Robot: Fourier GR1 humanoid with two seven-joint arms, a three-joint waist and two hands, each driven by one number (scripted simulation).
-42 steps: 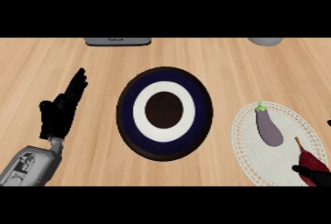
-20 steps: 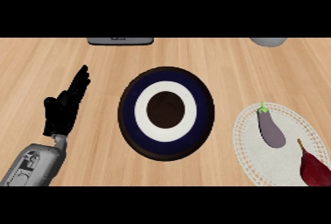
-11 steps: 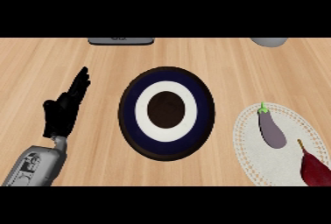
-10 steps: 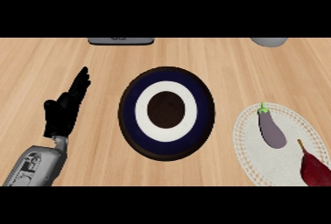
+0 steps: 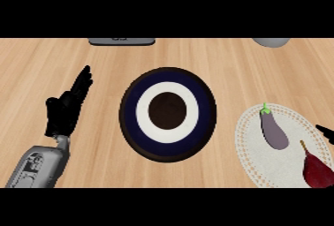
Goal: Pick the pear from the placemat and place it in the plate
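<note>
Right hand (image 5: 324, 129), only a black tip at the right edge so grasp state unclear, sat just above dark-red pear (image 5: 317, 170) on white round placemat (image 5: 251, 145), w/ open left hand (image 5: 65, 108) far off.

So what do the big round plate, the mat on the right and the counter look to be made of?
The plate looks like glazed ceramic: smooth navy, white and dark brown rings. The placemat seems woven or lace-like fabric: off-white, with a dotted, scalloped rim. The counter looks like light wood or wood-look laminate, judging by the grain lines.

eggplant (image 5: 275, 132) lying flat | dark grey object (image 5: 122, 41) top edge | grey object (image 5: 271, 42) top right
</note>
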